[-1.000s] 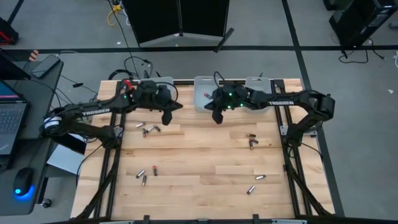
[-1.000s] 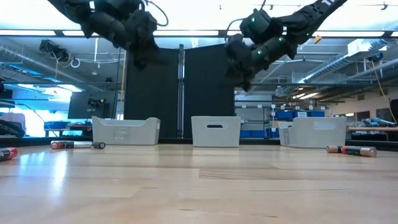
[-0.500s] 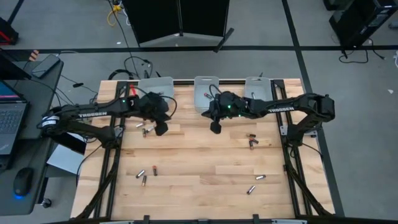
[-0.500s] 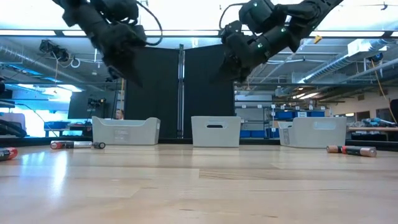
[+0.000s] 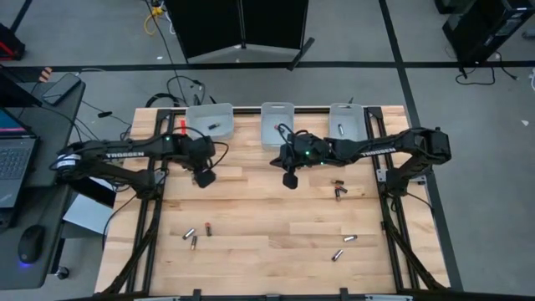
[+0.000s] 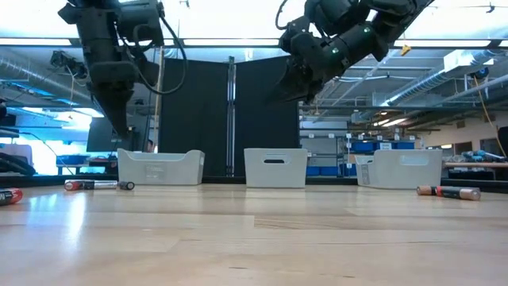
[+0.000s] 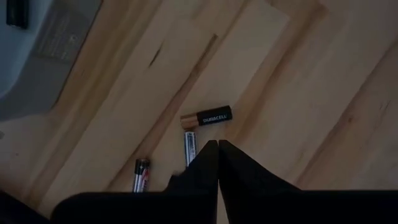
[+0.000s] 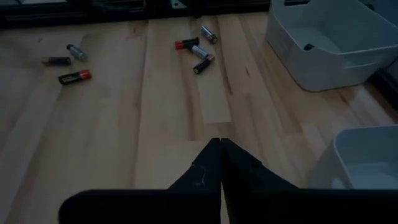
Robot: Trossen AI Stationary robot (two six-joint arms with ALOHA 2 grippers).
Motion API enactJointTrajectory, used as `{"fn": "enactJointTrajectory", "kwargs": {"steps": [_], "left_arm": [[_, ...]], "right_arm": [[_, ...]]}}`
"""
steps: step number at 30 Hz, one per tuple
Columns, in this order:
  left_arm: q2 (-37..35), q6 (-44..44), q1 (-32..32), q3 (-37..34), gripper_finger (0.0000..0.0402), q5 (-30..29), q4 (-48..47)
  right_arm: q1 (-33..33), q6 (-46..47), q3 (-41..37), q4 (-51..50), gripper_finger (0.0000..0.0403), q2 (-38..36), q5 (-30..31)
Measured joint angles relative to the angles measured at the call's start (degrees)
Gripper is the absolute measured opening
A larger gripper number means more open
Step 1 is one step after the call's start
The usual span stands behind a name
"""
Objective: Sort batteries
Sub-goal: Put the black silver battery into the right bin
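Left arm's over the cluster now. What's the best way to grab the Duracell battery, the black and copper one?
Take the Duracell battery across the middle of its barrel, coming straight down from above. It lies flat on the table, so only its round sides are free. The left gripper is shut, so open it first and set the fingers astride the barrel, clear of the silver battery close beside it.

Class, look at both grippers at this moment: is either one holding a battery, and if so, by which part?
Nothing is held. The left gripper and the right gripper both have their fingers shut together with nothing between them; the batteries lie on the table.
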Motion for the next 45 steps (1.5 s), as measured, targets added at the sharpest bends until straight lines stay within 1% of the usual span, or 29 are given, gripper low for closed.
{"fn": "enactJointTrajectory", "kwargs": {"steps": [4, 7, 12, 15, 19, 24, 28, 32, 39, 42, 45], "left_arm": [[2.1, -0.9, 0.0, 0.0, 0.0038, 0.1, 1.2], [4.2, -1.4, 0.0, -0.7, 0.0062, 0.7, 1.5], [5.4, -3.3, 0.0, -5.4, 0.0110, 1.8, 3.7], [5.4, -4.5, 0.1, -8.4, 0.0137, 2.0, 5.5], [5.4, -5.1, 0.2, -10.8, 0.0154, 2.7, 9.0], [5.5, -7.3, 0.2, -11.3, 0.0156, 0.3, 9.0], [6.3, -7.5, 0.2, -11.3, 0.0157, 0.1, 7.8], [8.2, -7.3, 0.2, -11.3, 0.0157, 0.1, 7.9], [12.4, -6.7, 0.3, -11.2, 0.0154, 0.0, 9.2], [13.5, -6.7, 0.3, -11.0, 0.0135, 0.1, 9.6], [13.8, -7.0, 0.3, -11.1, 0.0095, 0.6, 10.1]], "right_arm": [[-0.1, -0.8, 0.0, -0.7, 0.0019, 0.0, 0.0], [-0.7, -1.0, 0.0, -1.7, 0.0015, 0.0, 0.0], [-0.9, -1.3, 0.0, -3.0, 0.0010, 0.0, 0.0], [-0.9, -1.6, 0.0, -3.1, 0.0018, 0.0, -0.2], [-0.9, -2.6, 0.0, -3.1, 0.0022, 0.0, -0.2], [-0.9, -3.8, 0.0, -3.1, 0.0009, 0.0, -0.2], [-0.9, -4.6, 0.0, -3.1, 0.0015, 0.0, -0.2], [-0.9, -4.8, 0.0, -3.0, 0.0025, 0.0, -0.2], [-0.9, -5.4, 0.0, -2.7, 0.0007, 0.0, -0.2], [-0.9, -5.5, 0.0, -2.7, 0.0011, 0.0, -0.2], [-0.9, -5.2, 0.0, -2.7, 0.0020, 0.0, -0.2]]}}
